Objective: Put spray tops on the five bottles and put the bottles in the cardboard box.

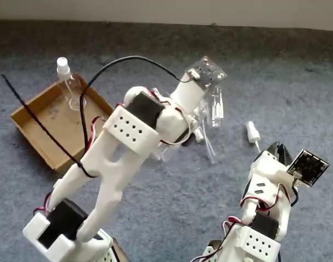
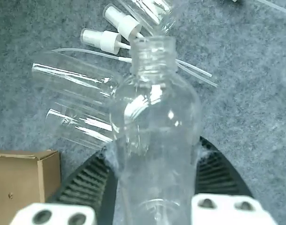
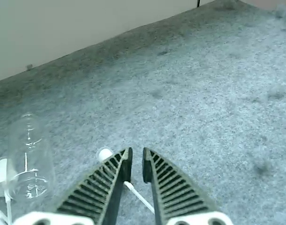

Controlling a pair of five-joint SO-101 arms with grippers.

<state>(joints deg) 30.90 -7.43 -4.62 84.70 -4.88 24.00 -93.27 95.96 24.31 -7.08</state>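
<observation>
Left pincer (image 2: pixel 152 157) of mine clamps a clear plastic bottle (image 2: pixel 154 108), its neck bare, above the grey carpet (image 2: pixel 255 93). My right pincer (image 3: pixel 136 154) stands barely parted, a white spray top (image 3: pixel 104 153) just beside its tip. Well apart, a capped clear bottle (image 1: pixel 68 87) stands in the brown cardboard box (image 1: pixel 34 112).

No legible text, labels, numbers or signs in any view. The cardboard box (image 1: pixel 35 117) walls look unprinted. The bottle (image 2: pixel 154 140) is clear plastic and carries no label.
</observation>
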